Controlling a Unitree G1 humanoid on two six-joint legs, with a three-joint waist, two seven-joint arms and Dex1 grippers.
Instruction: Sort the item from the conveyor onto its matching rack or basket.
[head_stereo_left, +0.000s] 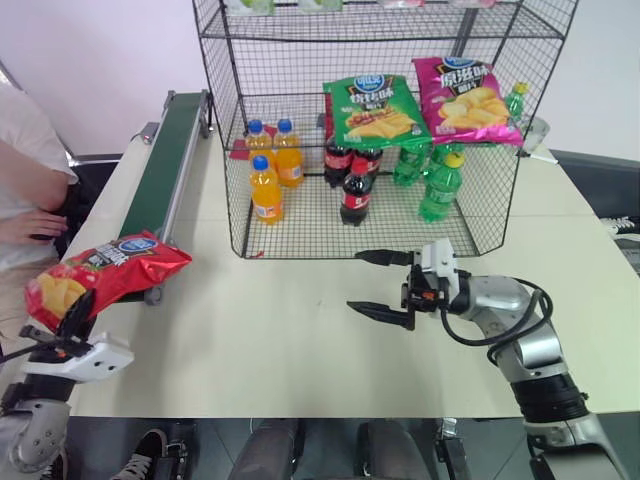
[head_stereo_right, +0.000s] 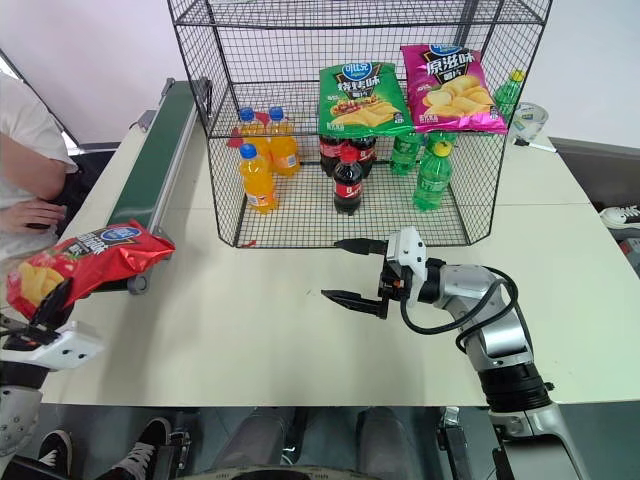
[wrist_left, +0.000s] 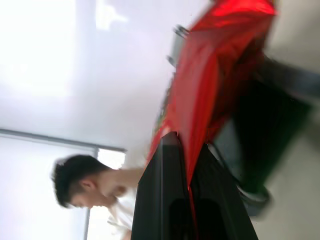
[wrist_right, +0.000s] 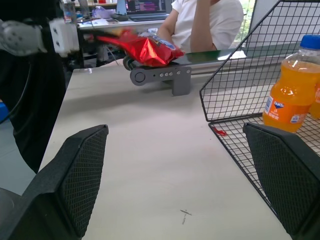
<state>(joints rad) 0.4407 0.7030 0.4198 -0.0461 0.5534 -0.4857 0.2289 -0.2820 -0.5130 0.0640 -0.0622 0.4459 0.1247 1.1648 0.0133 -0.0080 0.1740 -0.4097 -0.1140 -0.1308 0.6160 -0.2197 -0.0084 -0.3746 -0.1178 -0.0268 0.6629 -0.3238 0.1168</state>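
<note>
The left hand (head_stereo_left: 75, 318) is clamped on the lower edge of the red crisp bag (head_stereo_left: 105, 278), at lower left by the conveyor (head_stereo_left: 170, 160) end. The bag looks light, crinkly and slippery; grip its seam, not the puffed middle. The right hand (head_stereo_left: 380, 283) stands apart, empty.

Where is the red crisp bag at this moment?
In the head views the red bag is at the table's left edge, pinched at one end in the shut left pincer, its other end at the near end of the conveyor.
</note>
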